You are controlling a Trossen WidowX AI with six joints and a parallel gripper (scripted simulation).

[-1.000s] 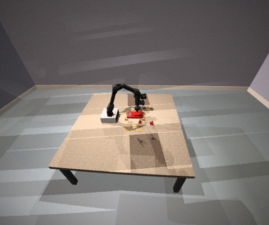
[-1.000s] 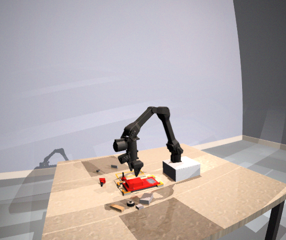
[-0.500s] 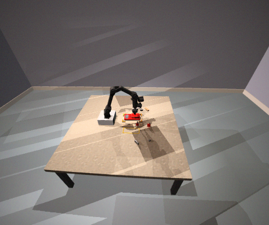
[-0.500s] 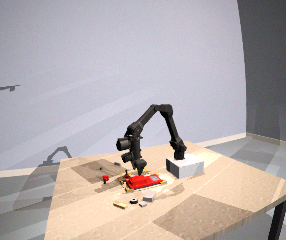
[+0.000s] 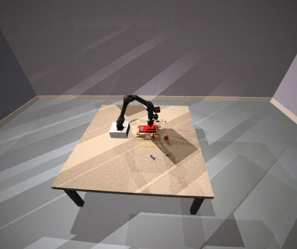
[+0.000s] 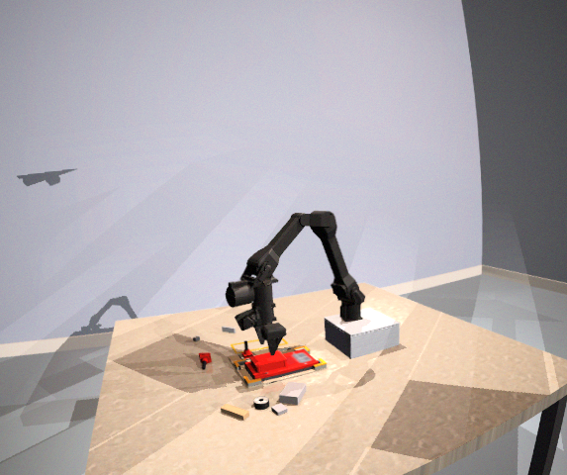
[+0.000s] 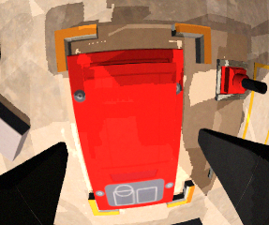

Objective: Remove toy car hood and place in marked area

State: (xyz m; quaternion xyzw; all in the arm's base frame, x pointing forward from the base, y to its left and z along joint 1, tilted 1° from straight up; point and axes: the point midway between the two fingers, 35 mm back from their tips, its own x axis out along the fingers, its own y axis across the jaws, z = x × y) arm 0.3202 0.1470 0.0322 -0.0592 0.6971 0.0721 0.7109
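Approach to the hood before grasping

The end effector (image 5: 150,125) (image 6: 272,349) (image 7: 134,142) stood low over the red toy car (image 5: 143,128) (image 6: 302,357) (image 7: 134,192), its fingers wide apart with nothing between them. The hood (image 5: 151,127) (image 6: 269,361) (image 7: 129,122), judged to be the raised red block, rested on the car; its seam was hard to make out. The marked area (image 5: 146,147) (image 6: 232,345) (image 7: 267,67), outlined in yellow on the desk (image 5: 111,168) (image 6: 452,357) (image 7: 22,84), lay apart from the car, beyond a red part with a black peg (image 5: 153,137) (image 6: 246,352) (image 7: 232,81).

The step in hand was judged to be the approach. The next move called for centring the fingers across the hood, lowering them beside its flanks and closing. A grip set too low might have caught the body as well; the later transfer needed height to pass the peg.
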